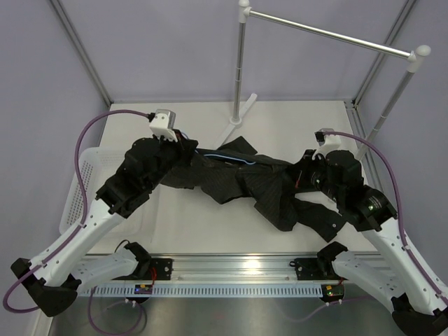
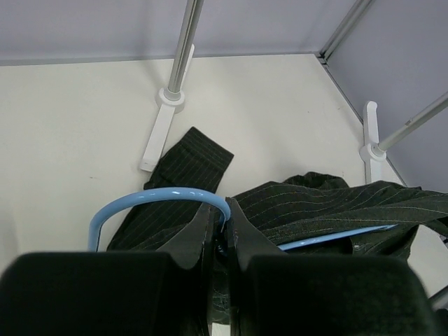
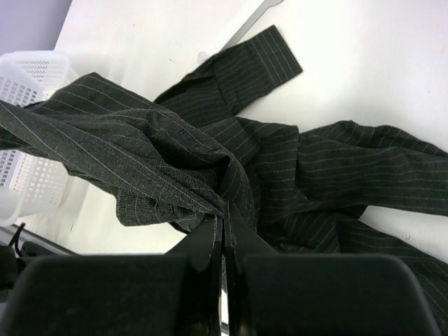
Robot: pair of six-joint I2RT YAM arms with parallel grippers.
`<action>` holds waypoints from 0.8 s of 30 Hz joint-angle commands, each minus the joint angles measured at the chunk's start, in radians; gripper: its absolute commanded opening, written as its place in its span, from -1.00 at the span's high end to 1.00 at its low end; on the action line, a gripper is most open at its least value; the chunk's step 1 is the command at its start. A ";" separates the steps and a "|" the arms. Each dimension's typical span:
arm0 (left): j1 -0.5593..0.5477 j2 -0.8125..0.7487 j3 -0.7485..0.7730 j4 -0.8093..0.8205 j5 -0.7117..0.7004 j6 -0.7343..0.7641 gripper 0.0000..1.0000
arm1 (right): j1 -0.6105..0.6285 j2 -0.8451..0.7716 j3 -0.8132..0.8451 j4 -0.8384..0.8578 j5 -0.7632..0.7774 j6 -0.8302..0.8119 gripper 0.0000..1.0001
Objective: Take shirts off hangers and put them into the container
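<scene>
White table [image 1: 189, 227] w/ black shirt [image 1: 255, 185] sprawled mid, basket [image 1: 75, 199] at L edge (rack feet [image 1: 243, 112] at back).

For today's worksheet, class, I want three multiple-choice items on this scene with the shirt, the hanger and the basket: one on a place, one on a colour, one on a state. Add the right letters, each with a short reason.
1. Where does the white basket stand?
A) at the left edge of the table
B) at the far right corner
C) in the middle, under the cloth

2. What colour is the wire hanger?
A) red
B) light blue
C) white

3. What is the right claw doing?
A) open above the basket
B) shut on the black shirt
C) shut on the hanger

Answers:
1 A: its mesh wall shows at the left side of the top view.
2 B: the blue wire curves up to the left claw, which pinches it.
3 B: pinstriped cloth is clamped between its closed fingers.
</scene>
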 commanded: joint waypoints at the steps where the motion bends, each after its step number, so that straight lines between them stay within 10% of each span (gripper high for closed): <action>1: 0.032 -0.023 0.023 0.030 -0.045 0.071 1.00 | -0.015 -0.044 -0.047 -0.080 0.096 -0.036 1.00; 5: 0.030 0.017 0.017 0.051 0.137 0.092 1.00 | -0.017 -0.041 -0.054 -0.082 0.071 -0.028 1.00; 24: 0.027 -0.092 -0.040 0.107 0.152 0.118 1.00 | -0.017 0.076 -0.032 -0.051 0.091 -0.058 1.00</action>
